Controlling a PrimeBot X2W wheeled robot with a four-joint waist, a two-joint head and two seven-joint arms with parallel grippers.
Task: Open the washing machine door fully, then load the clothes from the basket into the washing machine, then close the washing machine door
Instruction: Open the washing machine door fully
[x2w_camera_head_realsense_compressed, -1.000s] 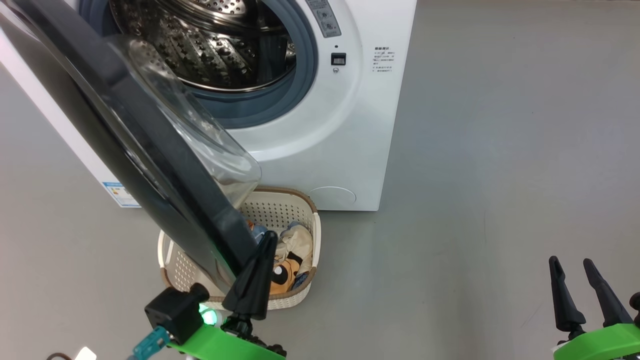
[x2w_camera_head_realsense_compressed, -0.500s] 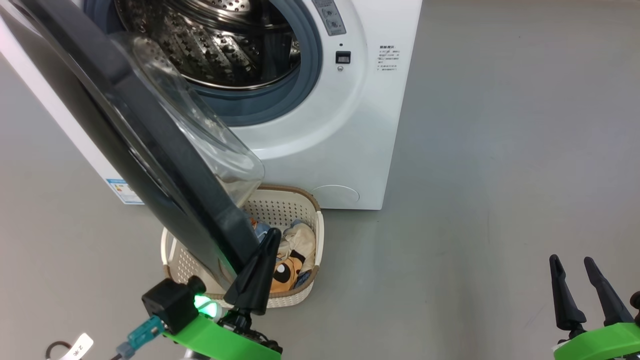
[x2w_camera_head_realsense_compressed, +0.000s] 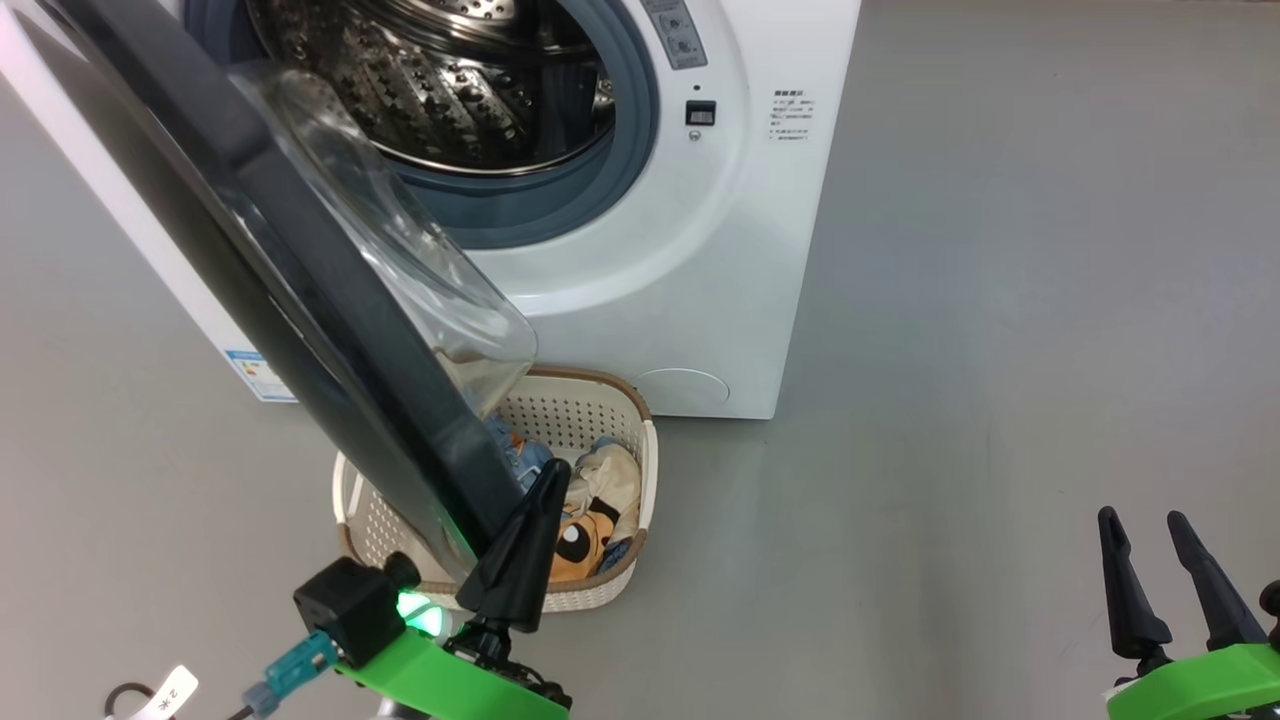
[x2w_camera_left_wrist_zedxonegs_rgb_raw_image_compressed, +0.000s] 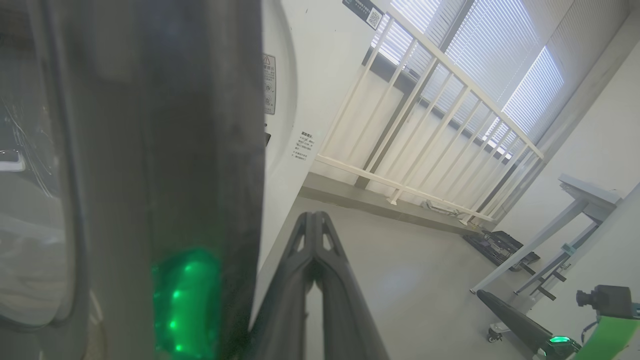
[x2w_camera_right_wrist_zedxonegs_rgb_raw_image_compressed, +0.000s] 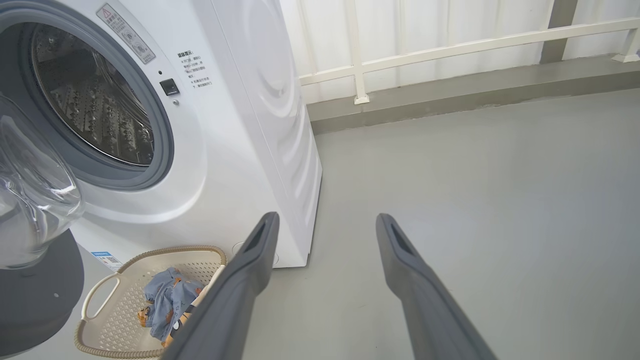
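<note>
1. Washing machine door (x2w_camera_head_realsense_compressed: 300, 300) stands open, upper left.
2. Left claw (x2w_camera_head_realsense_compressed: 553, 476), closed, empty, just beside its lower edge.
3. Right claw (x2w_camera_head_realsense_compressed: 1140, 518) open, lower right.
4. Clothes (x2w_camera_head_realsense_compressed: 600, 490) in basket (x2w_camera_head_realsense_compressed: 590, 377), bottom centre.

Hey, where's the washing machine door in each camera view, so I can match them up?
Head view: the washing machine door slants from upper left down to lower centre.
Left wrist view: the door fills the left side, seen close up.
Right wrist view: the door sits at the left edge, glass bowl above dark rim.
Shared landmark: the small printed label on the washing machine front.
</note>
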